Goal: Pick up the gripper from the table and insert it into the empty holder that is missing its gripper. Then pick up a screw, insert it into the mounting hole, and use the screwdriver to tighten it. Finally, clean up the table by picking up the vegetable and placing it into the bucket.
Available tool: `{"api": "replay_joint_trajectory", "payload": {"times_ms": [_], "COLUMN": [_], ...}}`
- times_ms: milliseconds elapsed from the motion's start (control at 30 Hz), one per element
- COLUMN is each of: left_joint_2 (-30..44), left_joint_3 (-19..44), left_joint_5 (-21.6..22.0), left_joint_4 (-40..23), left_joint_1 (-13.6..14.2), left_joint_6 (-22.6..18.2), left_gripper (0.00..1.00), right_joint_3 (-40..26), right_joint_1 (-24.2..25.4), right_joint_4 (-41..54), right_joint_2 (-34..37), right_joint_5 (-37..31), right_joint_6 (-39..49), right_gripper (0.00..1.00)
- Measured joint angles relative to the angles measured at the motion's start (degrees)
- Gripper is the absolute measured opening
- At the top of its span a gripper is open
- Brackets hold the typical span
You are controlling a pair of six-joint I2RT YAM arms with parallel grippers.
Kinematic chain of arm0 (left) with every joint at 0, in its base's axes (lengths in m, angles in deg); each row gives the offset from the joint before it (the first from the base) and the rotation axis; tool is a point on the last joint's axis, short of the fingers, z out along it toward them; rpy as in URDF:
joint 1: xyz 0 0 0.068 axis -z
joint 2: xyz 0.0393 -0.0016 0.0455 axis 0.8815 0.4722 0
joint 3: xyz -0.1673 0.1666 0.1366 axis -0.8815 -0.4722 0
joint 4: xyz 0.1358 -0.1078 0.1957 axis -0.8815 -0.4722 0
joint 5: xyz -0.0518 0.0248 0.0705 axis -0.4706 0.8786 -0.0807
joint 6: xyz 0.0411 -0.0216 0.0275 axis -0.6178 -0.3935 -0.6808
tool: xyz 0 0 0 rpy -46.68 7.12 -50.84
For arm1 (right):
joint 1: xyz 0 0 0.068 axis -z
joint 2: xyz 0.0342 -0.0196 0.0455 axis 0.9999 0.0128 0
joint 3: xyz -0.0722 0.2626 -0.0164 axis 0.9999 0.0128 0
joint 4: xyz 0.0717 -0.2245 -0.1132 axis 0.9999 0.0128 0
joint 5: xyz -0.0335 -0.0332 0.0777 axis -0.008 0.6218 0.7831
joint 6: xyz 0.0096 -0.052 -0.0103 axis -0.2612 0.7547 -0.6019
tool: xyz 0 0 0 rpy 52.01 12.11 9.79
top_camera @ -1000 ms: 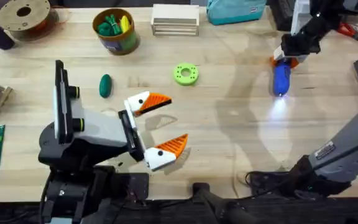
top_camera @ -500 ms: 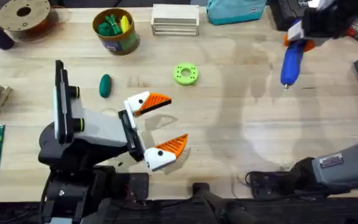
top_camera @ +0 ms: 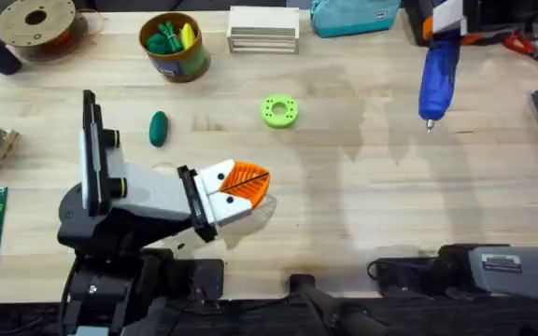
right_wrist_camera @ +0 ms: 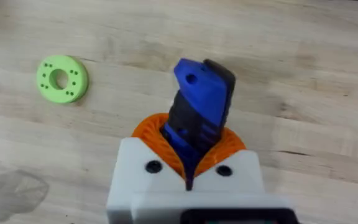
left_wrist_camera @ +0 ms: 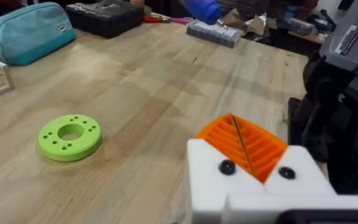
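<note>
The right end effector [right_wrist_camera: 191, 168] is clamped on the blue screwdriver [top_camera: 436, 77], lifted over the desk's [top_camera: 344, 205] far right, the left end effector [top_camera: 241, 184] is pressed shut and empty, and the vegetable [top_camera: 159, 128] lies outside the bucket [top_camera: 173, 47], so cleanup remains.

Wide light wooden butcher-block tabletop [top_camera: 344, 215] is filling the scene; a teal zippered fabric pouch [top_camera: 353, 16] is sitting at its far edge.

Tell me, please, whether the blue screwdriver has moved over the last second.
Yes. The screwdriver, clamped in the right gripper, has risen off the table and shifted toward the far edge, away from the green ring, which stayed put.
</note>
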Motion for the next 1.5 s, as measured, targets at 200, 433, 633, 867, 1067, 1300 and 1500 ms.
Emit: {"api": "replay_joint_trajectory", "payload": {"times_ms": [200, 433, 633, 867, 1067, 1300, 1500], "left_joint_2": [0.00, 0.00, 0.00, 0.01, 0.00, 0.00, 0.00], "left_joint_3": [0.00, 0.00, 0.00, 0.00, 0.00, 0.00, 0.00], "left_joint_5": [0.00, 0.00, -0.01, -0.01, 0.00, 0.00, 0.00], "left_joint_4": [0.00, 0.00, 0.00, 0.00, 0.00, 0.00, 0.00], "left_joint_1": [0.00, 0.00, 0.00, 0.00, 0.00, 0.00, 0.00], "left_joint_6": [-0.01, -0.01, -0.01, -0.01, -0.01, -0.01, -0.01], "left_gripper": [0.005, 0.004, 0.004, 0.004, 0.004, 0.004, 0.004], "right_joint_3": [0.00, 0.01, 5.76, 20.63, 24.68, 24.70, 24.87], "right_joint_1": [-1.94, -3.58, -4.16, -4.27, -5.17, -10.66, -16.69], "right_joint_4": [0.91, 3.02, -2.96, -26.61, -37.46, -45.15, -53.31], "right_joint_2": [-2.16, -11.68, -19.41, -23.77, -22.08, -17.39, -15.61], "right_joint_5": [2.05, 3.96, 9.12, 22.47, 35.56, 46.59, 58.84], "right_joint_6": [0.02, 0.20, 0.17, -3.77, -5.93, -3.64, 7.28], "right_gripper": [0.009, 0.008, 0.008, 0.008, 0.008, 0.008, 0.008]}}
